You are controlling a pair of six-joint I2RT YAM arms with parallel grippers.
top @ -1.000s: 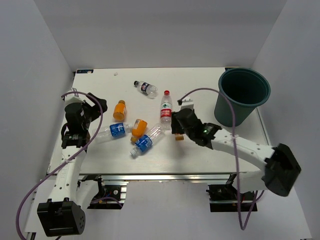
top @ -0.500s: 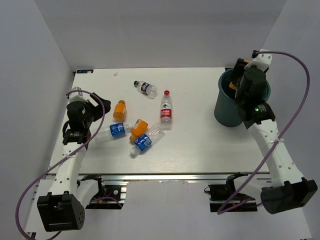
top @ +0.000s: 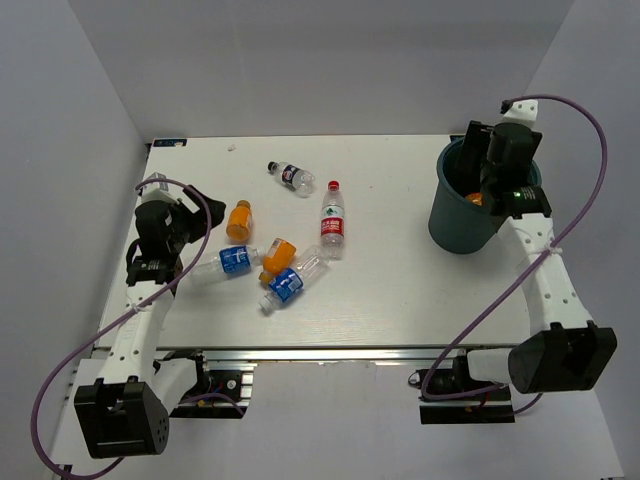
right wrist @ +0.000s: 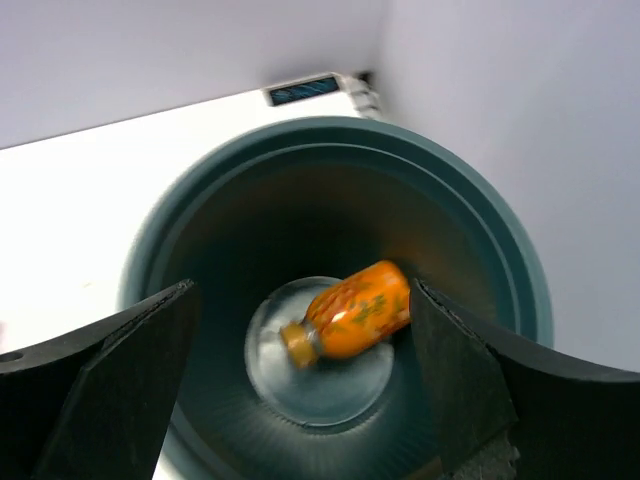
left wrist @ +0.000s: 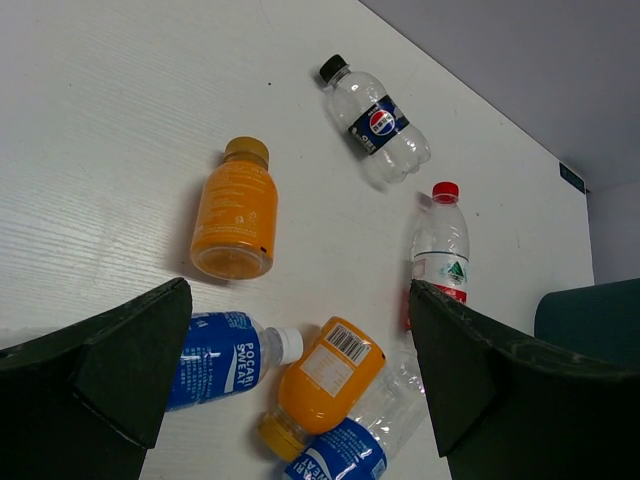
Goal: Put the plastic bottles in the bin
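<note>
Orange bottle [right wrist: 355,310] newly inside the bin [right wrist: 330,128]

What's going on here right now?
The right gripper hangs open over the bin, where one orange bottle lies at the bottom. The left gripper hovers open above six bottles lying on the table: two orange, two blue-labelled, one red-capped, one dark-labelled. Neither gripper holds anything.

Orange bottle [right wrist: 355,308] (on side) in teal bin [right wrist: 330,135].
</note>
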